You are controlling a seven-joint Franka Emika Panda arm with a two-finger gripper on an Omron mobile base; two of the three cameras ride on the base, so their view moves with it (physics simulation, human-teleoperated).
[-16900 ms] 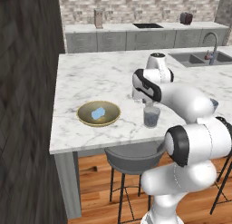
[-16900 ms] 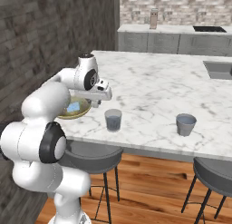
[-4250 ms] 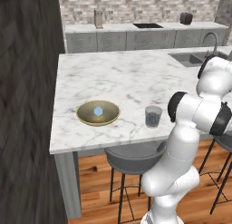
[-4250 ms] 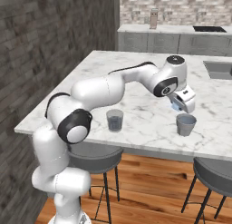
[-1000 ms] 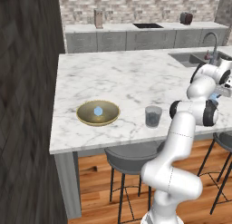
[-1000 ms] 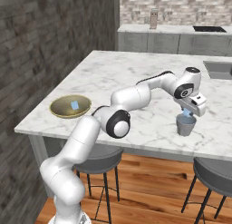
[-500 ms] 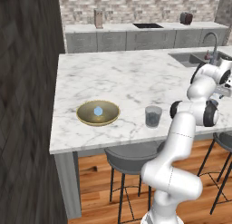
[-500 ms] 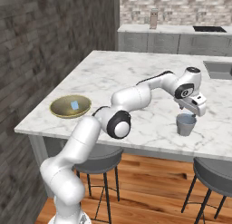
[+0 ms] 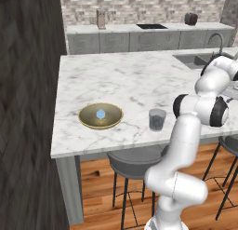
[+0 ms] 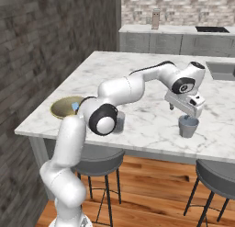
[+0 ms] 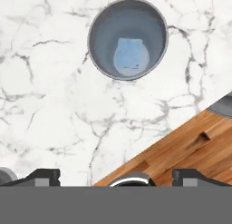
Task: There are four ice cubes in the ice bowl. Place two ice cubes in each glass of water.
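Observation:
In the hand view a grey-blue glass of water [image 11: 128, 37] stands straight below the hand, and a pale blue ice cube [image 11: 130, 57] lies inside it. My gripper [image 11: 117, 177] is open, its two dark tips wide apart with nothing between them. From the right base view the gripper [image 10: 185, 113] hovers just above this glass [image 10: 188, 126], near the counter's front edge. The other glass [image 9: 157, 119] stands mid-counter, its contents unclear. At the left sits the brassy ice bowl [image 9: 83, 117] with one ice cube [image 9: 100, 114] showing in it.
The marble counter's front edge [image 11: 149, 148] runs close beside the glass under the hand, with wood floor beyond it. Grey stools [image 10: 215, 173] [image 9: 135, 157] stand under the counter. A sink [image 9: 195, 60] lies at the back right, and a dark wall [image 9: 28, 108] bounds the left.
The ice cube that hung in the gripper over the right-hand glass has dropped into it. The gripper has opened and lifted a little.

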